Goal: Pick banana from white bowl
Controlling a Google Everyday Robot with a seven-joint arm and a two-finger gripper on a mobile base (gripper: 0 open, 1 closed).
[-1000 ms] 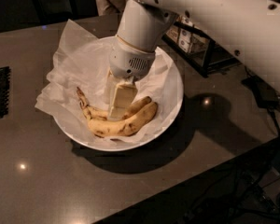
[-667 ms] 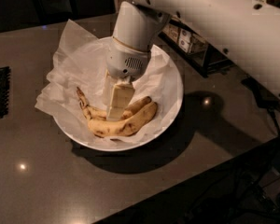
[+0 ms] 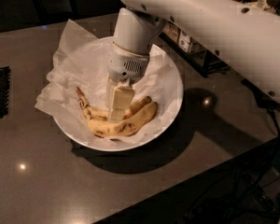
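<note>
- Banana: slimmer, brown-blotched fruit w/ long dark-tipped stem pointing up-left; it is seen lying inside the white bowl, on the paper lining, toward the bowl's front-left. Its mid-section is hidden behind the gripper.
- 2nd banana: plumper, cleaner yellow, laid just in front of the first and touching it along its length.
- Gripper: pointed down at a slant into the bowl, its tip set at the bananas approx. at their middle. It is about half open; its near cream-coloured face is shown.
- Robot arm: white, entering from upper right, w/ a rounded wrist housing directly above the gripper.
- Crumpled white paper: lining the bowl, w/ corners spilling over the rim at left and rear.
- Dark countertop: the bowl is borne near its centre; a black grid-like patch is seen at the left edge, well apart from the bowl.
</note>
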